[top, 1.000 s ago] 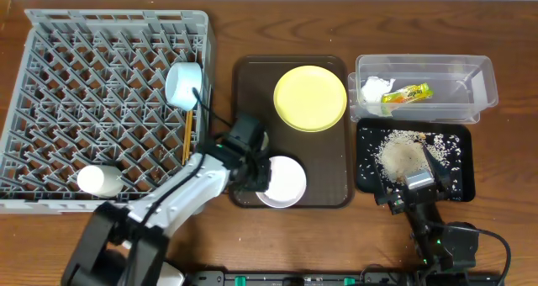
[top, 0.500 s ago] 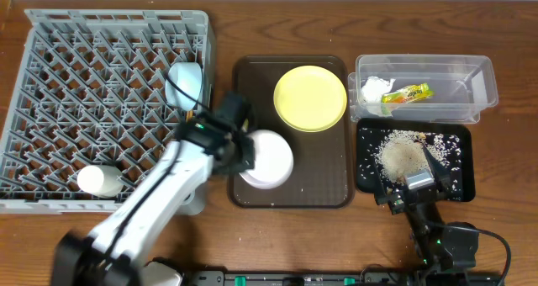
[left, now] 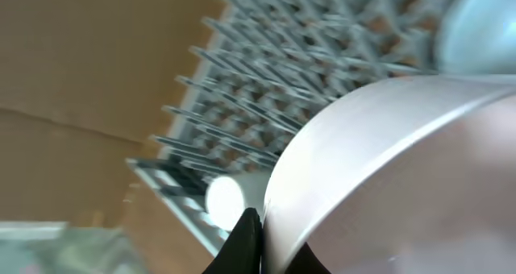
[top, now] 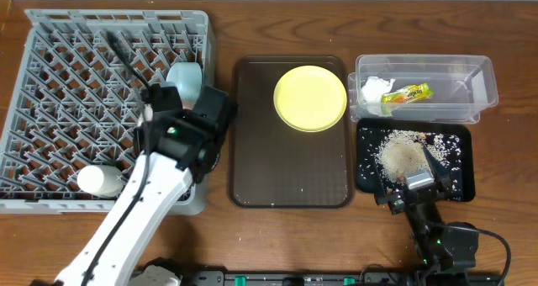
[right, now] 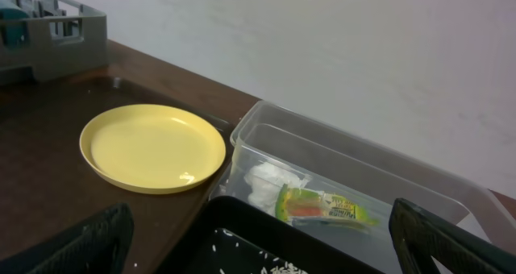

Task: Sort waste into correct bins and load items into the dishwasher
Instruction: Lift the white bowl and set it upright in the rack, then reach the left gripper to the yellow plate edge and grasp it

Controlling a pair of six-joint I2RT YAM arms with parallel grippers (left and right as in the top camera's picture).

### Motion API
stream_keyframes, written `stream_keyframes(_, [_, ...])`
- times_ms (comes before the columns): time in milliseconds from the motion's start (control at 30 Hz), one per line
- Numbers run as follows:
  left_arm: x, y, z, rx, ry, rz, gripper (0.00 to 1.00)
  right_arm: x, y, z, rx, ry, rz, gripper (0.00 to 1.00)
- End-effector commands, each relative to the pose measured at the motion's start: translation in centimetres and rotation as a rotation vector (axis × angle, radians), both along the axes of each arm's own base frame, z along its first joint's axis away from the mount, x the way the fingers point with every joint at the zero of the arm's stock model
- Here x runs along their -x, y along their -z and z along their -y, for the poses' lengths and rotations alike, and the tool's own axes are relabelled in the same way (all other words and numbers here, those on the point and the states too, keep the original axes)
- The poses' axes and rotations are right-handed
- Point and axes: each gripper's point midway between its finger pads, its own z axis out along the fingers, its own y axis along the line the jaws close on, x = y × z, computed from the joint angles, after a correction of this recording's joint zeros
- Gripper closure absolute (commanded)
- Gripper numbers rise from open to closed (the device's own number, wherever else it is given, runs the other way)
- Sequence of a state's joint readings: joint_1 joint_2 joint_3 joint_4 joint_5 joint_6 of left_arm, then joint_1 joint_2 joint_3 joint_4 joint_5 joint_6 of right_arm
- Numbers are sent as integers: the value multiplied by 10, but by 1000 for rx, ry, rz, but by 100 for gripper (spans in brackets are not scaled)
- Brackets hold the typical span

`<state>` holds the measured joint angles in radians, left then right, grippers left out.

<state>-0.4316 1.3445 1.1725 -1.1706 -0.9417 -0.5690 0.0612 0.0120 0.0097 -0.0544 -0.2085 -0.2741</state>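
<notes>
My left gripper (top: 204,124) is shut on the rim of the white bowl (left: 387,169) and holds it over the right edge of the grey dish rack (top: 84,84); in the overhead view the arm hides the bowl. The light-blue bowl (top: 185,74) and the white cup (top: 98,181) sit in the rack. The chopsticks are hidden. The yellow plate (top: 309,98) lies on the brown tray. The napkin (top: 374,88) and wrapper (top: 407,92) lie in the clear tub (top: 471,80). Rice crumbs (top: 403,156) lie in the black tray (top: 368,172). My right gripper (top: 416,187) is open and empty at the black tray's front edge.
The dark-brown serving tray (top: 290,177) lies between the rack and the bins. In the right wrist view the plate (right: 153,147), clear tub (right: 387,173), wrapper (right: 322,207) and a rack corner (right: 48,32) show. The table's front edge is close behind both arms.
My left gripper lifted the white bowl off the brown tray and carried it left and back, over the rack's right edge. The right arm has not moved.
</notes>
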Motion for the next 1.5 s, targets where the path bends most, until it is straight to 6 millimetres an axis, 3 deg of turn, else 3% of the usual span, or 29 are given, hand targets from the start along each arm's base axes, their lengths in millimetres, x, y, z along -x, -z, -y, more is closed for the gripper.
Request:
stream_keyframes(0, [-8, -8, -18, -224, -72, 79, 92, -1, 1, 4, 10, 15, 6, 1])
stream_keyframes(167, [-24, 15, -15, -366, -50, -22, 92, -1, 1, 4, 10, 15, 6, 1])
stream_keyframes(300, [-37, 20, -14, -530, -20, -73, 92, -1, 1, 4, 10, 15, 6, 1])
stream_keyframes(433, [-40, 29, -21, -553, -35, -117, 92, -1, 1, 4, 10, 15, 6, 1])
stream_keyframes(867, [-31, 55, -34, -403, -109, -171, 92, -1, 1, 4, 10, 15, 6, 1])
stream_keyframes(1100, [-13, 96, -15, -158, -116, -294, 86, -1, 1, 4, 10, 15, 6, 1])
stream_keyframes(1400, [9, 92, 7, 104, -136, -350, 86, -1, 1, 4, 10, 15, 6, 1])
stream_keyframes(1467, [14, 90, 19, 220, -133, -335, 77, -1, 1, 4, 10, 15, 6, 1])
